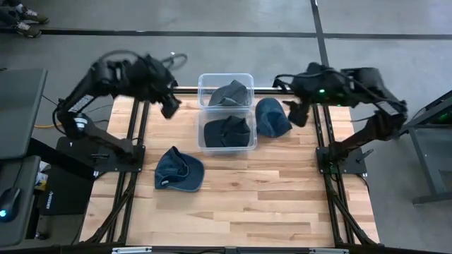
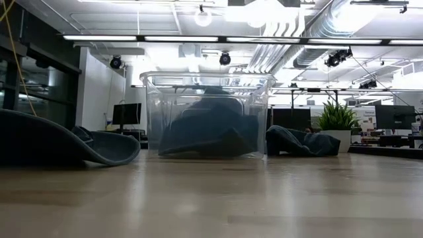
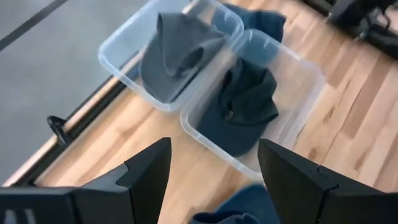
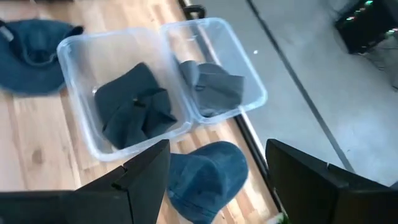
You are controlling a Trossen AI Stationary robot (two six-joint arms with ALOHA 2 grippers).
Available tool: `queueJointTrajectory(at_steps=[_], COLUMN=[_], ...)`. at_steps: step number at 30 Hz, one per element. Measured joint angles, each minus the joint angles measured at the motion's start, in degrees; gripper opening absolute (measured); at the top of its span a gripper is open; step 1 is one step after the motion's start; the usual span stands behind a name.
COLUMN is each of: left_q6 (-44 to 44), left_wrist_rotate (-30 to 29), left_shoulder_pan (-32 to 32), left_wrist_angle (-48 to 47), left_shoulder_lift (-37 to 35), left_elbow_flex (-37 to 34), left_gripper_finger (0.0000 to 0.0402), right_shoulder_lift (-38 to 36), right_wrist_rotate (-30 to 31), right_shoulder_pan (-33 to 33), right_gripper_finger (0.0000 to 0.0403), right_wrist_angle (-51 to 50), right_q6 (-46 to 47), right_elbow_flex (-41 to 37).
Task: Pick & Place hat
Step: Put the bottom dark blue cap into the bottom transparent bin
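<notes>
Two clear plastic bins sit at the table's far middle. The far bin (image 1: pixel 226 89) holds a grey hat (image 3: pixel 174 53). The near bin (image 1: pixel 226 130) holds a dark navy cap (image 3: pixel 245 102). A blue cap (image 1: pixel 178 170) lies flat on the table, left of centre. Another blue hat (image 1: pixel 272 117) lies on the wood right of the bins. My left gripper (image 1: pixel 169 106) hovers open above the table, left of the bins. My right gripper (image 1: pixel 296 113) hovers open just right of the blue hat, touching nothing.
Black frame rails run along the table's left (image 1: pixel 134 141) and right (image 1: pixel 326 162) sides. The near half of the wooden table (image 1: pixel 247 212) is bare wood. A monitor and mouse sit off the table's left edge.
</notes>
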Motion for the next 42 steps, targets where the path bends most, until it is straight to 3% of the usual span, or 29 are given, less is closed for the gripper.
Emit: queueJointTrajectory(at_steps=[9,14,18,24,29,34,38,42], left_q6=[-17.0,-31.6,-41.1,-52.6,-62.1,-75.9,-92.3,-99.4], left_wrist_rotate=[-5.9,-9.2,-9.9,-8.3,-9.0,-10.5,-13.8,-15.5], left_shoulder_pan=[-16.5,-24.9,-32.3,-42.2,-48.4,-53.7,-57.5,-61.1], left_wrist_angle=[20.6,29.6,32.1,32.4,32.6,32.8,32.0,30.8], left_shoulder_lift=[-11.3,-17.2,-19.1,-17.7,-15.0,-11.8,-9.3,-8.1], left_elbow_flex=[-30.0,-45.1,-53.4,-57.9,-58.0,-58.0,-58.0,-58.0], left_gripper_finger=[0.0237,0.0237,0.0237,0.0237,0.0237,0.0237,0.0237,0.0237], right_shoulder_lift=[-4.8,-9.8,-15.7,-23.4,-27.6,-29.9,-30.6,-30.7], right_wrist_rotate=[0.0,0.1,-1.4,-8.1,-12.7,-17.3,-19.8,-20.6], right_shoulder_pan=[-0.1,-0.1,-0.1,-0.1,-0.1,-0.1,-0.1,-0.1], right_gripper_finger=[0.0259,0.0259,0.0259,0.0259,0.0259,0.0259,0.0259,0.0259], right_wrist_angle=[-1.9,0.5,9.1,23.8,31.9,37.3,38.6,38.8], right_q6=[3.0,3.8,4.2,3.5,5.5,9.7,11.6,12.1], right_elbow_flex=[-2.6,-15.6,-29.8,-48.4,-59.1,-65.7,-69.0,-70.7])
